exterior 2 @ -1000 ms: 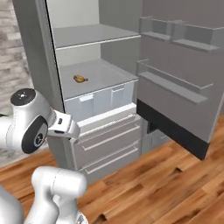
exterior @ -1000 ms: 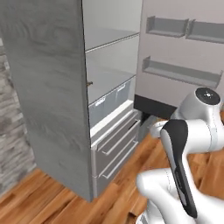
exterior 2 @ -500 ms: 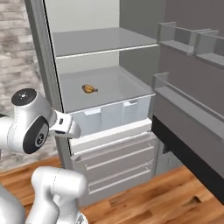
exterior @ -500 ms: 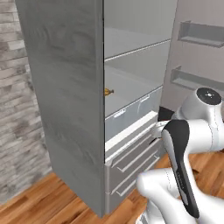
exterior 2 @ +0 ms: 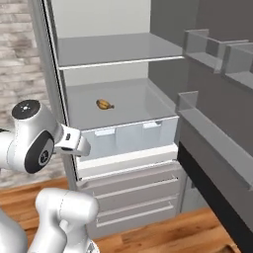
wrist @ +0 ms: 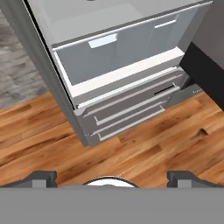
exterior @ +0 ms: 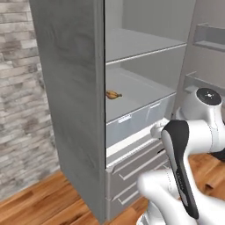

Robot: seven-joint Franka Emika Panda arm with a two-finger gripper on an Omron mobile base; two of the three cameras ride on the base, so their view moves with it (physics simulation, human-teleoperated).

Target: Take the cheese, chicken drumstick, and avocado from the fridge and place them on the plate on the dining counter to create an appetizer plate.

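The fridge (exterior 2: 118, 89) stands open, its door (exterior 2: 217, 123) with grey shelf bins swung out along the right of the right base view, and the chicken drumstick (exterior 2: 104, 104) lies alone near the middle of the second shelf (exterior 2: 133, 101), with bare shelf around it and the translucent drawers (exterior 2: 129, 138) just below its front edge. In the hand view the gripper (wrist: 111, 177) looks down at the wooden floor (wrist: 144, 148) before the lower drawers (wrist: 131, 111), its fingertips (wrist: 41, 177) wide apart with nothing between them. Compared with half a second ago the whole picture has shifted and the fridge looms larger and more centred, the drumstick keeping its place on the shelf.
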